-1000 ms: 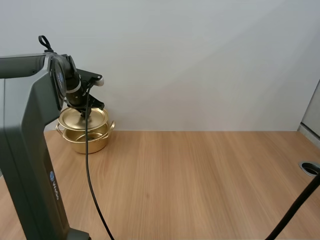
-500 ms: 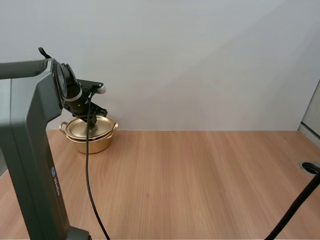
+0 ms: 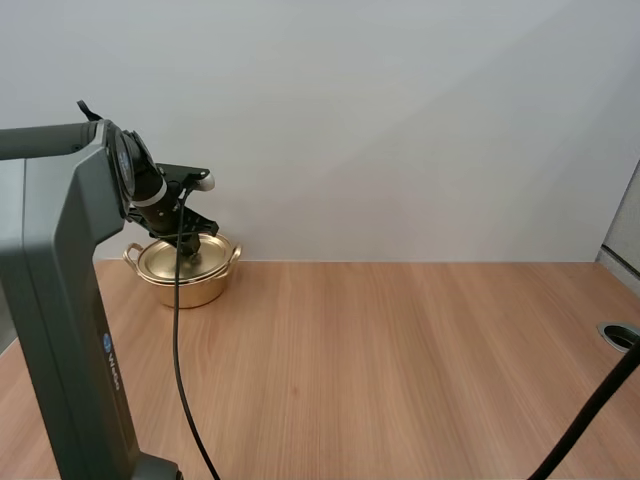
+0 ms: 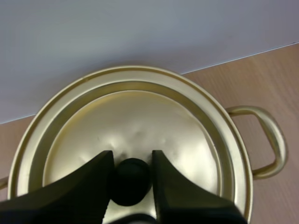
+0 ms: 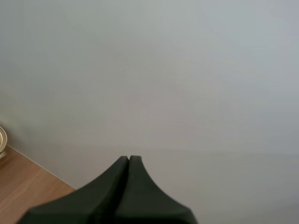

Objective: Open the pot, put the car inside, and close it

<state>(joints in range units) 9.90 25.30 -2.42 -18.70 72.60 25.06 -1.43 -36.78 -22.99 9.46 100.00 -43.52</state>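
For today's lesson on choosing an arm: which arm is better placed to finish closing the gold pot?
Left. Its jaws are opening around the black knob of the lid, which sits on the pot. The right jaws lie shut on nothing, far from the pot.

Your right gripper (image 5: 128, 161) has its two black fingers pressed flat together, forming one dark wedge with only a thin seam between them and nothing held at the tips. Behind the fingers you have a plain pale wall (image 5: 187, 70). Off to one side of the wedge a corner of the light wooden table (image 5: 23, 189) meets that wall, and at the table's far end a thin curved sliver of the gold-coloured pot (image 5: 2, 139) shows.
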